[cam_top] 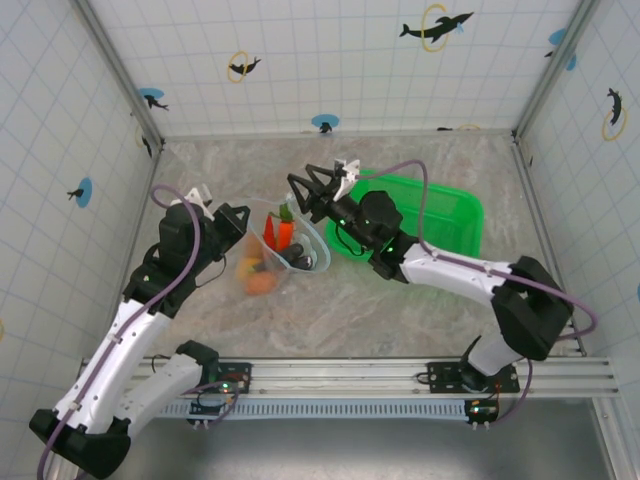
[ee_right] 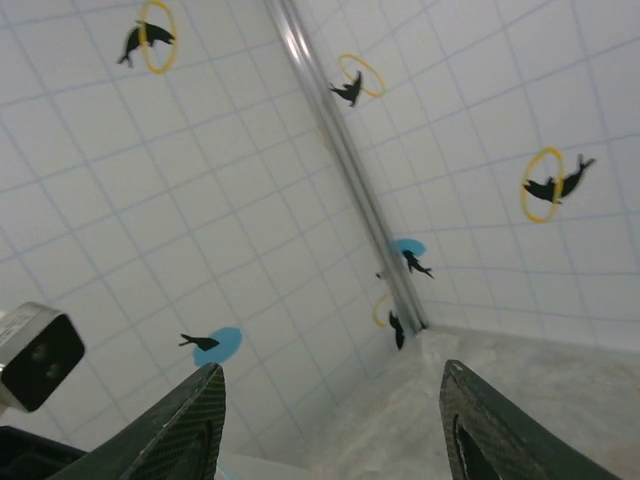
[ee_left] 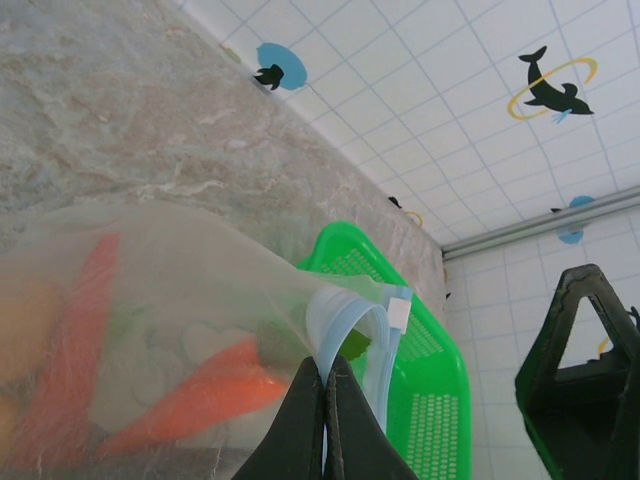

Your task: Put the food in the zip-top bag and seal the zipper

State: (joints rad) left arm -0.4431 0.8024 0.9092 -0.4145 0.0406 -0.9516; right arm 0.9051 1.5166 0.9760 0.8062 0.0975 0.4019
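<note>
The zip-top bag [cam_top: 283, 252] stands with its mouth open in the middle of the table, holding the food. An orange carrot [cam_top: 286, 233] and a red chili [cam_top: 270, 234] stand upright in it. A dark eggplant [cam_top: 301, 259] and an orange round fruit [cam_top: 259, 284] lie at its bottom. My left gripper [cam_top: 247, 223] is shut on the zipper [ee_left: 347, 322] at the bag's left rim. Through the plastic I see the carrot [ee_left: 205, 390] and the chili [ee_left: 82, 305]. My right gripper [cam_top: 316, 186] hovers open just above the bag's far rim, holding nothing.
A green mesh basket [cam_top: 440, 215] sits at the right behind the bag, under the right arm. It also appears past the bag's rim [ee_left: 425, 390]. Tiled walls close in the table on three sides. A right gripper finger [ee_left: 585, 375] stands close to the bag.
</note>
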